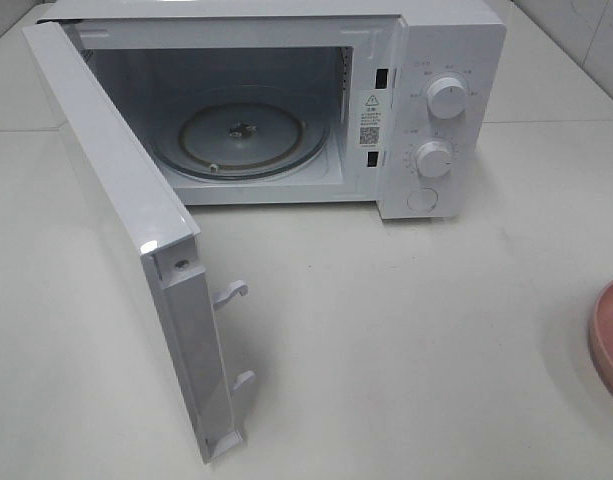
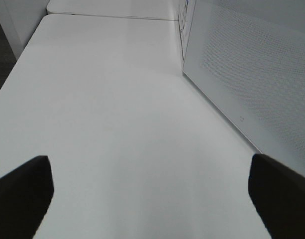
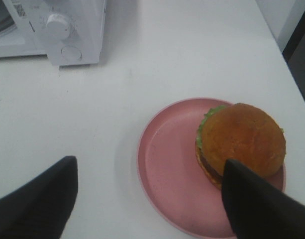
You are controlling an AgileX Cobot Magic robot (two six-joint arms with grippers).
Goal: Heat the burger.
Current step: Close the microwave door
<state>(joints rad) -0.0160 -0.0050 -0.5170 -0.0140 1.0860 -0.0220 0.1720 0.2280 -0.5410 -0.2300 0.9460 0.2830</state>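
While its dark fingers (image 3: 38, 204) stand spread wide apart, the right claw (image 3: 147, 199) hangs open over the pink plate (image 3: 167, 174), one finger overlapping the burger (image 3: 242, 137), which sits off-centre on that plate near the counter's (image 3: 192, 50) right edge. Equally open and gripping nothing, the left claw (image 2: 150, 196) hovers above bare counter beside the microwave's (image 1: 426, 60) swung-out door (image 1: 126, 210), and the glass turntable (image 1: 241, 135) inside lies bare.
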